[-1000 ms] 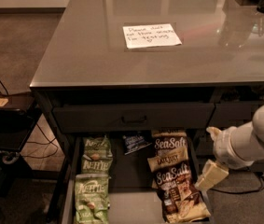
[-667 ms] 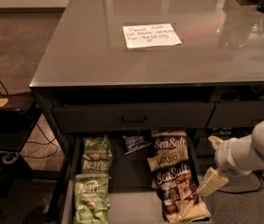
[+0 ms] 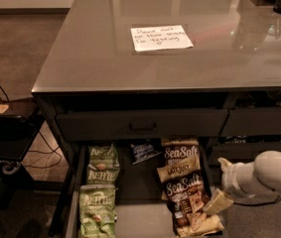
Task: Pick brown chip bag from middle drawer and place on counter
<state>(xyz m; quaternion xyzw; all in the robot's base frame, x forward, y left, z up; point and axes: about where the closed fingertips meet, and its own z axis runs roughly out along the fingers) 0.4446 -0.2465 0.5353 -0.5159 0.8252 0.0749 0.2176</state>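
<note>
The middle drawer [image 3: 140, 221] stands pulled open below the counter [image 3: 105, 63]. Two brown chip bags with "Sea Salt" lettering lie along its right side, one toward the back [image 3: 179, 156] and one toward the front [image 3: 188, 202]. My gripper [image 3: 217, 202] comes in from the right on a white arm [image 3: 261, 176]. It sits low at the right edge of the front brown bag, at the drawer's right rail. I cannot tell whether it touches the bag. The counter holds a white handwritten note [image 3: 161, 37] near its middle.
Green Kettle bags [image 3: 102, 165] [image 3: 97, 209] lie along the drawer's left side, and a small dark-blue bag [image 3: 143, 150] lies at the back middle. A closed drawer front with a recessed handle [image 3: 142, 127] hangs above. A black stand with cables [image 3: 8, 128] is on the left.
The arm has drawn down, and the gripper has sunk lower beside the front brown bag. The bags have not moved.
</note>
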